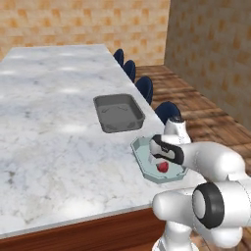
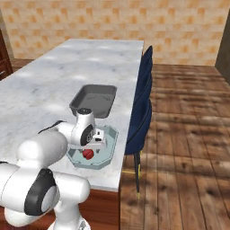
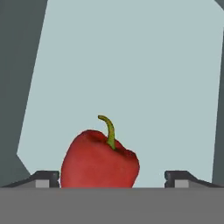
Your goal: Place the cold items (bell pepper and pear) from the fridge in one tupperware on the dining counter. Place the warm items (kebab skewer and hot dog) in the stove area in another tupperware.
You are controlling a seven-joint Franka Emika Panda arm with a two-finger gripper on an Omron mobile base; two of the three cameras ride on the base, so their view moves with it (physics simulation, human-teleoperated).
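Over pale tupperware (image 1: 142,153) — claw (image 3: 112,179) wide (pointing down) | bell pepper (image 3: 99,159) between fingertips

My table (image 1: 54,122) is white marble with a wood edge. Dark blue chairs (image 2: 143,108) sit tucked along its right side, maybe four. Wood plank floor (image 2: 188,134) past them, orange tiled walls (image 2: 134,22) behind.

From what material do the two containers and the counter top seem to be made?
Pale tupperware: seems translucent plastic, smooth and matte, light blue-grey. Dark tupperware: probably opaque plastic, grey, flat shading, though metal is possible. Counter top: looks like polished marble, white with grey veins and soft bright patches.
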